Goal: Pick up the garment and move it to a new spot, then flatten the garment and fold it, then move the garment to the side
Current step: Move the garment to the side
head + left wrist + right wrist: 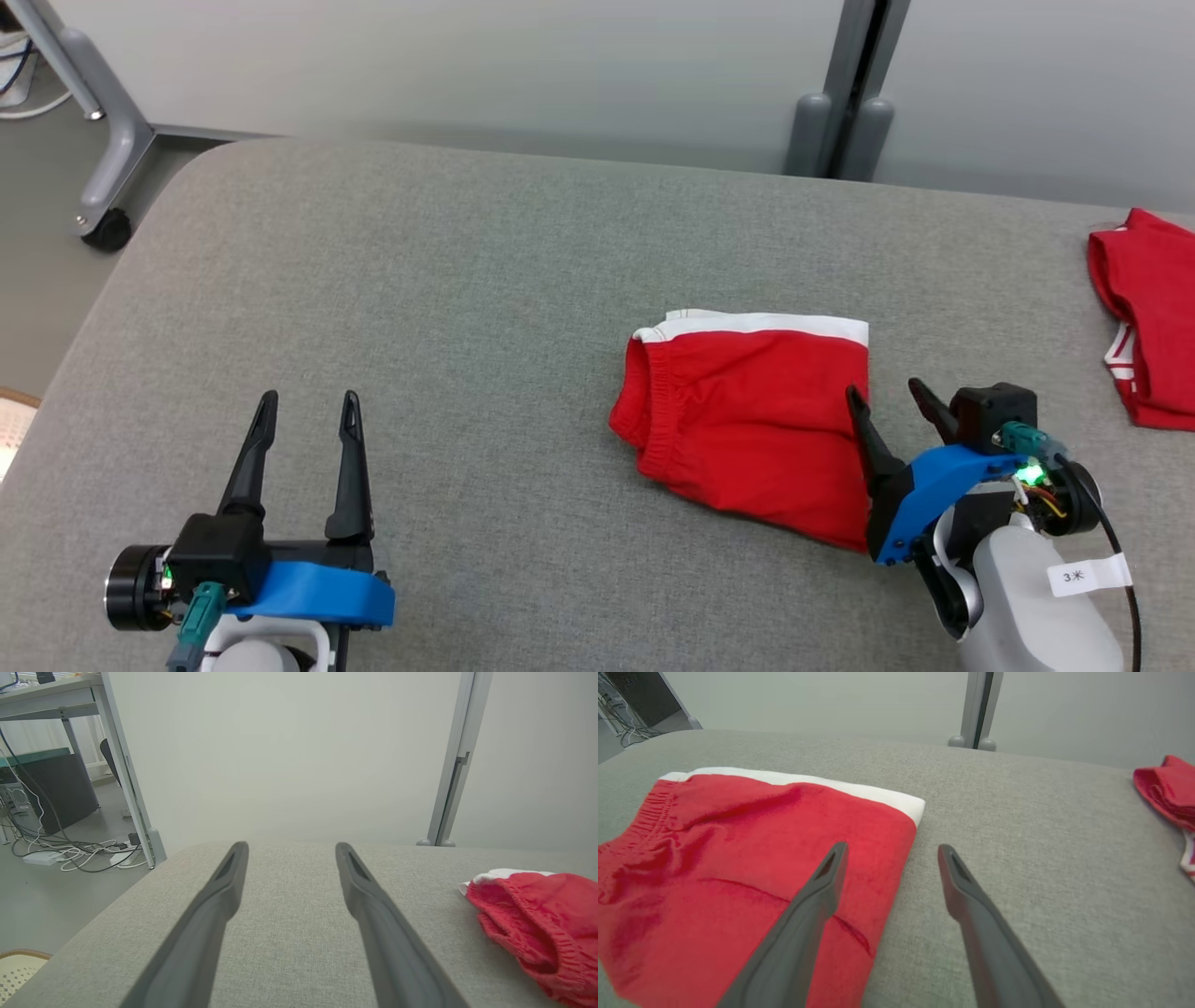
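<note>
The garment (747,420) is a pair of red shorts with a white band, lying folded on the grey table (467,308). My right gripper (887,392) stands open at the garment's right edge, its left finger over the red cloth and its right finger over bare table, holding nothing. The right wrist view shows the same straddle of the garment (738,868) edge by the right gripper (889,851). My left gripper (308,403) rests open and empty at the lower left, well away from the garment (537,924), with its own view showing the left gripper (289,849) over bare table.
A second red garment (1144,317) lies at the table's far right edge. A grey partition post (845,93) stands behind the table. A wheeled desk leg (103,140) and floor cables (70,851) are off the table's left side.
</note>
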